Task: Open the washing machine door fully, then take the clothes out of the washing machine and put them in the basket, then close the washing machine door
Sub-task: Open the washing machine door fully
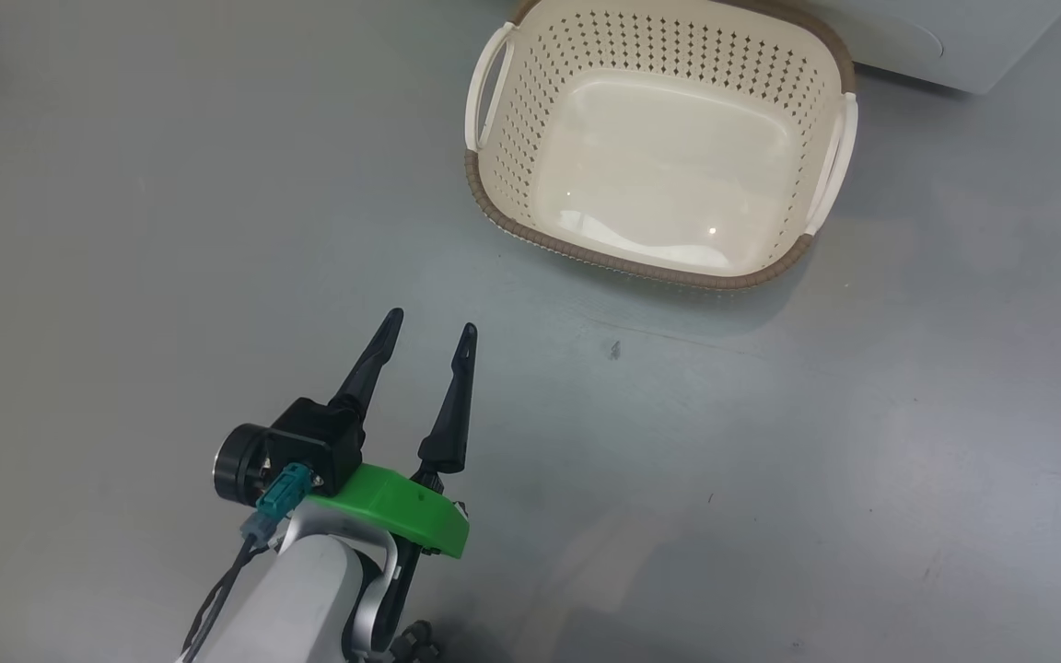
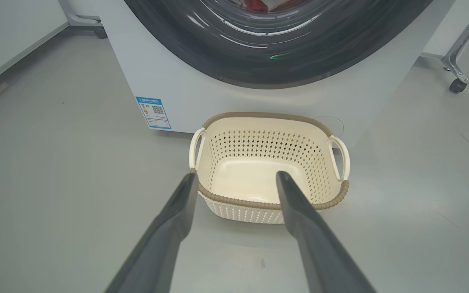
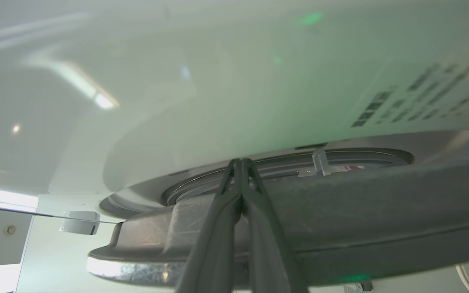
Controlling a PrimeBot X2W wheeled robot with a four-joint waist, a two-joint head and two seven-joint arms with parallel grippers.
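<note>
The left tool [image 1: 430,324] is hanging over the grey floor [image 1: 125,230] with its two fingers spread wide and holding nothing. It is pointing toward the basket [image 1: 521,138], which is sitting empty on the floor just in front of the white washing machine [image 2: 185,93]. The right tool [image 3: 240,162] is squeezing its fingers tight together, and their tips are poking at the edge of the washing machine door [image 3: 360,211], while a bit of the red clothes [image 2: 259,5] is showing in the machine's round front.
</note>
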